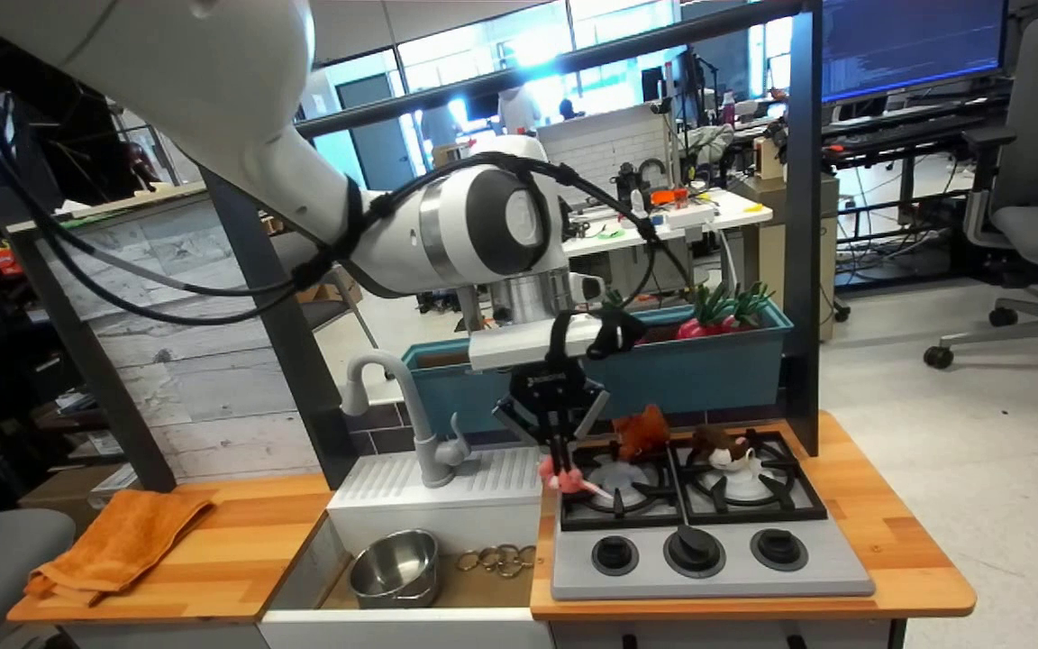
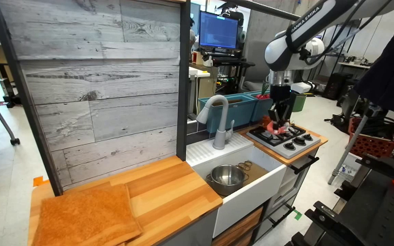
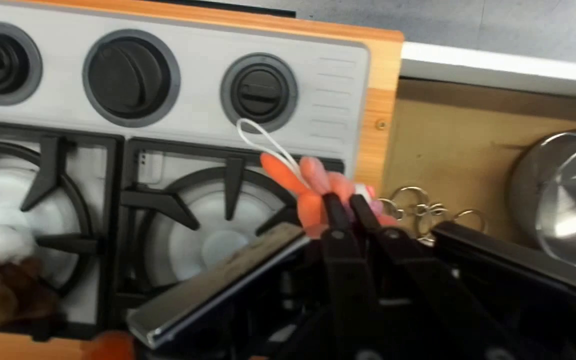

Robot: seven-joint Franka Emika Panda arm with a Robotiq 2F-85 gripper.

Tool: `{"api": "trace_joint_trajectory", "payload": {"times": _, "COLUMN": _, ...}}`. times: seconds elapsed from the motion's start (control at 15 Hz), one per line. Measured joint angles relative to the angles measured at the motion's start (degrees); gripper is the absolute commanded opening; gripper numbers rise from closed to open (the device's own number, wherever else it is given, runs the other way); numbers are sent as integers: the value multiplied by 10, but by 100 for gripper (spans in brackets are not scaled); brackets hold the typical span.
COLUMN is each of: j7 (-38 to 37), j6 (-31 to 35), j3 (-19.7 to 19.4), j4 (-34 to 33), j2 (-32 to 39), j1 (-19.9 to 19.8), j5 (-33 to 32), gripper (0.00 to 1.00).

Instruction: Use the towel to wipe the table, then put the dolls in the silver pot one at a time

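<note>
Your hand point(image 3: 346, 202) pinches the pink-and-orange doll point(image 3: 314, 176), jaws nearly together, and the silver pot point(image 3: 563, 200) lies to its right in the wrist view, inside the sink point(image 3: 448, 145).

Three dolls point(image 1: 641, 433), one silver pot point(image 1: 395, 570), one towel point(image 1: 121, 543), three knobs point(image 1: 695, 551)

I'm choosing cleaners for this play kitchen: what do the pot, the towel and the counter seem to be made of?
Pot: shiny metal, perhaps stainless steel; bright reflections show inside.
Towel: matte, plush cloth, perhaps cotton terry; its surface looks fuzzy.
Counter: smooth-looking wood, or a wood-look laminate; it shows light and darker strips, which could be printed.
</note>
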State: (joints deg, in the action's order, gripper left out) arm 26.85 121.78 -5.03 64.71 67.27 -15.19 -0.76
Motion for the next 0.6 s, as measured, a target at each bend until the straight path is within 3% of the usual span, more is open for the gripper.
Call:
{"api": "trace_joint_trajectory", "payload": {"times": 0.27, "j7": 54, "j6": 13, "j3": 29, "j4": 105, "j2": -70, "j1": 43, "j5": -13, "gripper": 2}}
{"api": "trace_joint_trajectory", "payload": {"times": 0.6, "j7": 33, "j6": 30, "j3": 47, "j4": 191, "j2": -96, "j1": 123, "j5": -85, "gripper": 2}}
